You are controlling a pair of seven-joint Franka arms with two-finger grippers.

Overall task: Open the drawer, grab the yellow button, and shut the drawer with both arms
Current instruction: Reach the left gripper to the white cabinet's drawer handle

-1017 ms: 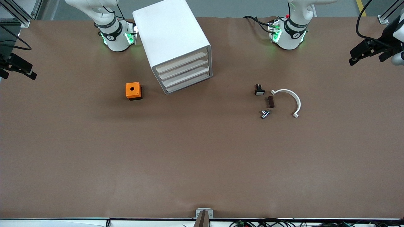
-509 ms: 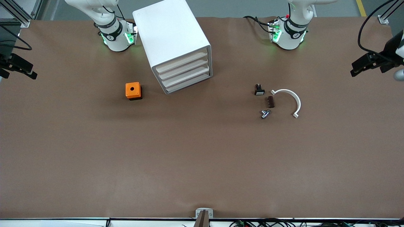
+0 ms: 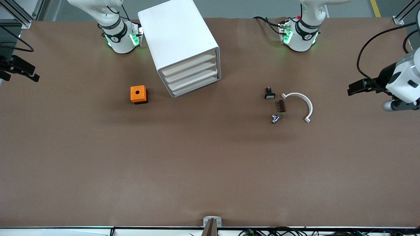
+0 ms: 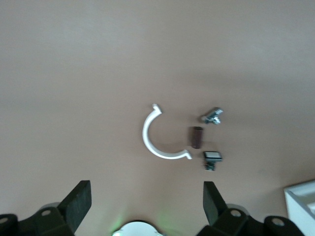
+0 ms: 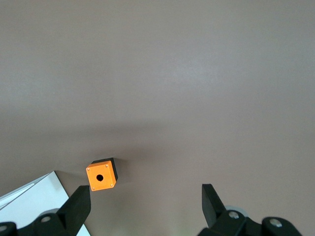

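Presently the drawer [image 3: 189, 63] is being kept shut at the top of the white cabinet [image 3: 178, 42], and no button is being shown. Both the left gripper [image 3: 352, 88] and the right gripper [image 3: 32, 77] are being held open and empty over the table's [image 3: 210, 164] ends.

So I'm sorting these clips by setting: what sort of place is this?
Most likely a robotics lab bench: two arm bases bolted along a paper-covered table, aluminium framing at its corners, and staged props such as a white drawer cabinet and an orange box.
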